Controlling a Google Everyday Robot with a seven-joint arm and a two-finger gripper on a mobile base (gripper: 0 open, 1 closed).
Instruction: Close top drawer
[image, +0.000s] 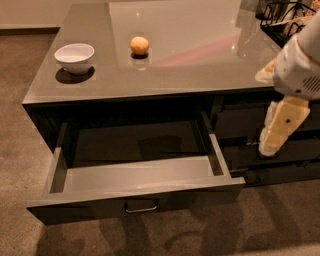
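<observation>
**Top drawer open wide, gripper off to the right**

At far left, brown carpet (20, 150) beside a dark cabinet with a glossy grey counter (200, 65). Near the counter's left corner, a small white bowl (74, 56), upright, with a dark shadow under it. A little to the right and further back, a round orange-yellow fruit (140, 45), apart from the bowl.

Below the counter, on the cabinet's left and middle part, the top drawer (75, 212): pulled far out toward the camera, grey walls and floor in plain sight, nothing to be seen inside. On its dark front, at the centre, a small metal bar handle (141, 208). Front edge slightly askew, with the right corner higher in the view than the left.

Right of the drawer, more dark drawer fronts (240, 120), stacked and shut.

In front of those, well clear of the open drawer and not touching its handle, the gripper (272, 142): cream-coloured, hanging down from a white arm (300, 70) at the right edge. It is open.

At top right, on the back of the counter, a black wire basket (280, 17), partly behind the arm.
</observation>
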